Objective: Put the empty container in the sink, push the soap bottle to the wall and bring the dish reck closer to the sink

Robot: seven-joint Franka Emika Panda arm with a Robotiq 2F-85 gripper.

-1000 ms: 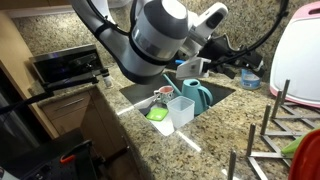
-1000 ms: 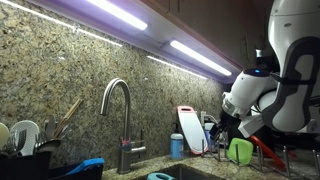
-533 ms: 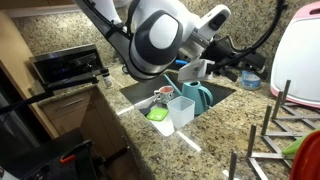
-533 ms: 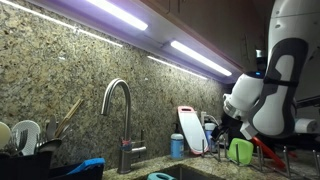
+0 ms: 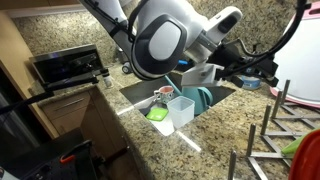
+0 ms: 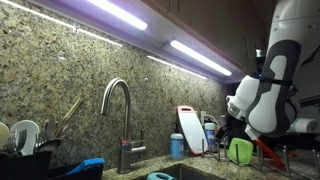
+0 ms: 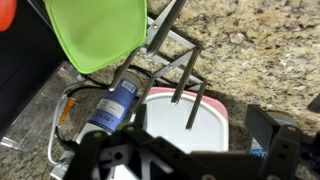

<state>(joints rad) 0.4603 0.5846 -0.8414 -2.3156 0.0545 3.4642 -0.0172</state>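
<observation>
The gripper (image 7: 185, 140) stands wide apart, holding nothing (touching nothing either); the dish reck (image 7: 188, 72) sits just beyond its fingertips.

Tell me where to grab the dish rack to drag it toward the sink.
Grip one upright prong of the dish rack on the row facing the sink, coming straight down from above with the open gripper. The prongs are thin, vertical and free at the top, so the jaws can likely straddle one, and pulling from that side draws the rack sinkward.
</observation>
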